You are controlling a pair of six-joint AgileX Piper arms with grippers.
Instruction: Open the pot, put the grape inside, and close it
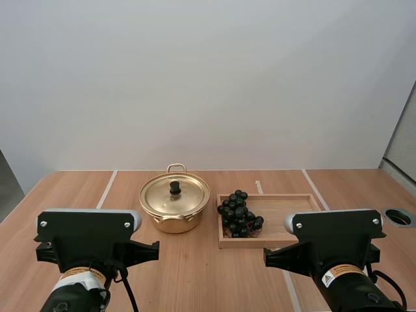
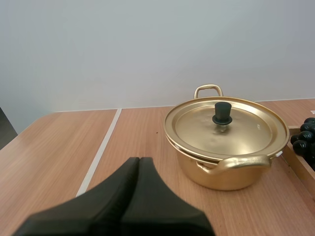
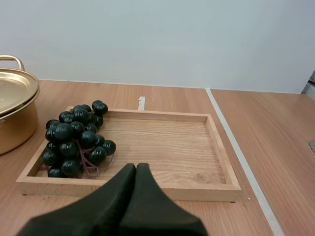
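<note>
A gold pot (image 1: 174, 207) stands at the middle of the table, its lid (image 2: 226, 125) on and a black knob (image 2: 222, 113) on top. A bunch of dark grapes (image 1: 239, 213) lies in the left part of a wooden tray (image 1: 286, 207) just right of the pot. My left gripper (image 2: 139, 164) is shut with nothing in it, short of the pot and to its left. My right gripper (image 3: 136, 169) is shut too, over the tray's near rim (image 3: 197, 189), with the grapes (image 3: 76, 139) ahead and to its left.
Pale tape lines (image 1: 105, 190) run across the wooden tabletop. A round grey port (image 1: 399, 216) is set in the table at the far right. A plain white wall stands behind the table.
</note>
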